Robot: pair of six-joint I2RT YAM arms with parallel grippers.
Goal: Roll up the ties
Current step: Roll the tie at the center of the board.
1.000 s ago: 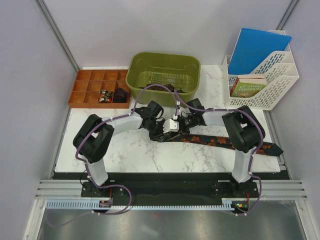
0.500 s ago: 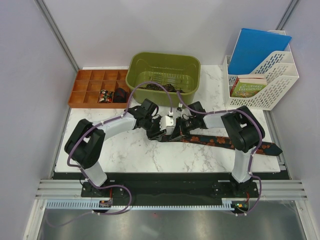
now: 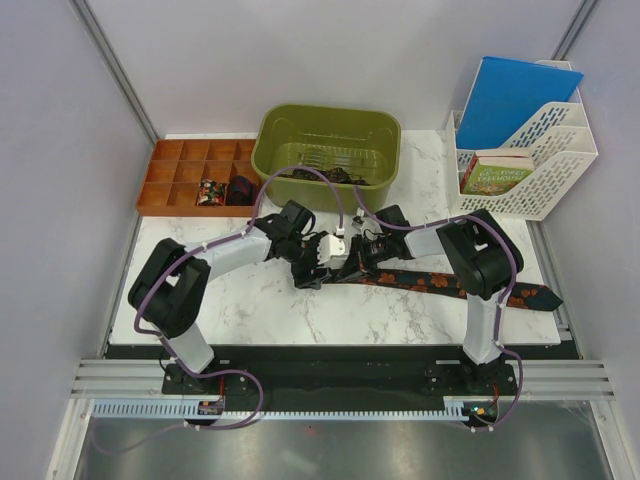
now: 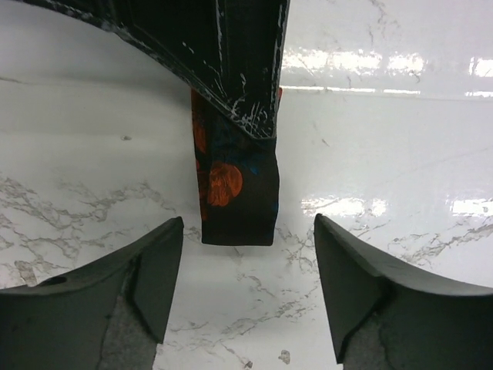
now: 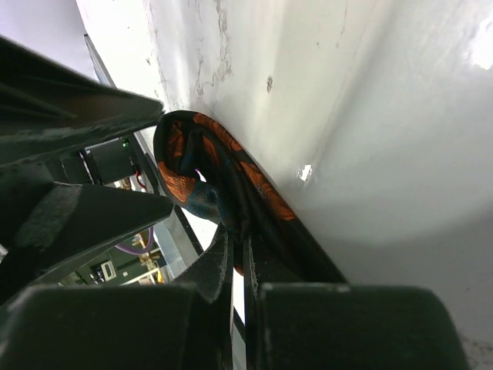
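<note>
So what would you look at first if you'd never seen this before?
Probably the long black tie with orange blotches, stretched across the white table from the middle out to the right edge. At its middle end the right pincer is pinched shut on the cloth, while the left pincer stands open facing it. Behind them sits a big green tub.

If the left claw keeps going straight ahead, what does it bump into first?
Probably the end of the tie, which sits straight ahead between the open left claw's fingers. The right claw pinches it just beyond. Depth is hard to judge.
</note>
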